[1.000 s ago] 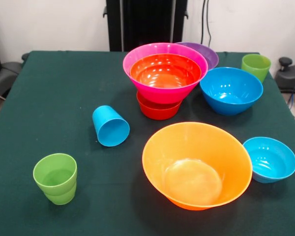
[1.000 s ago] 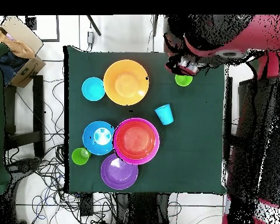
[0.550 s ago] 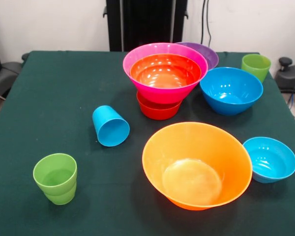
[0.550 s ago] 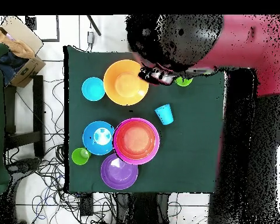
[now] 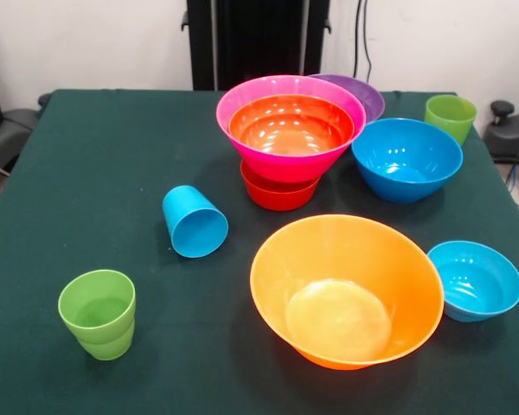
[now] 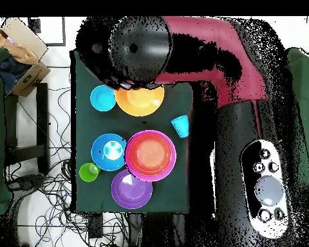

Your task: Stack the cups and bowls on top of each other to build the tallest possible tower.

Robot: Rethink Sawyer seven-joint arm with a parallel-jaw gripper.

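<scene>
Item: tower (image 5: 290,138), pink bowl nesting red-orange, sitting on a small red-orange bowl, mid-desk (image 5: 104,173). Orange bowl (image 5: 346,290) is lying nearer the camera, awaiting stacking. My arm (image 6: 202,48) is hovering above it; end effector state: empty; whether open or closed, cannot tell.

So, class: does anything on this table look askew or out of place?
Yes. The blue cup lies tipped on its side, mouth toward the camera, while both green cups stand upright. Nothing looks spilled or damaged.
</scene>
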